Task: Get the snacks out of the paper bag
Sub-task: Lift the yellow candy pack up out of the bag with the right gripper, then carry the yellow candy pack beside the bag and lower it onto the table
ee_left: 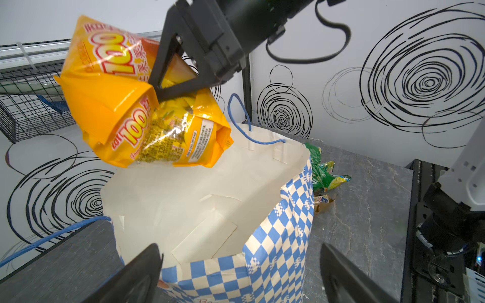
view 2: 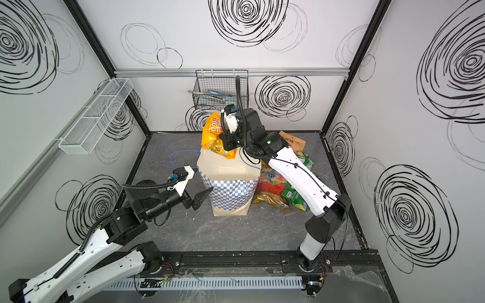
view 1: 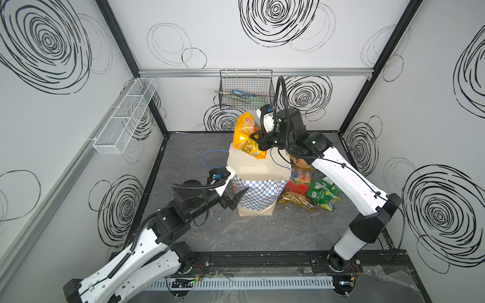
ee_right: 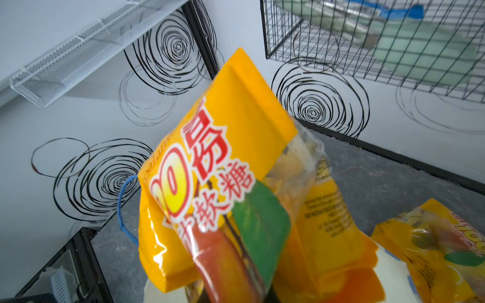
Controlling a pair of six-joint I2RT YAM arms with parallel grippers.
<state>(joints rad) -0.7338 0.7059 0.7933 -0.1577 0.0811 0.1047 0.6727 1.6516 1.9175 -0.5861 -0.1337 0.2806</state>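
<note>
The right gripper (ee_left: 157,91) is clamped on a yellow bag (ee_left: 136,105) hanging over the paper bag (ee_left: 275,236), mid-worktop. It pinches just a crumpled fold, so I'd fear it slipping back in. The left gripper (view 1: 236,199), jaws apart, stands beside the bag and isn't steadying it. The left wrist view shows that pinch. A top view shows snacks (view 1: 309,191) lying toward the right edge.
</note>
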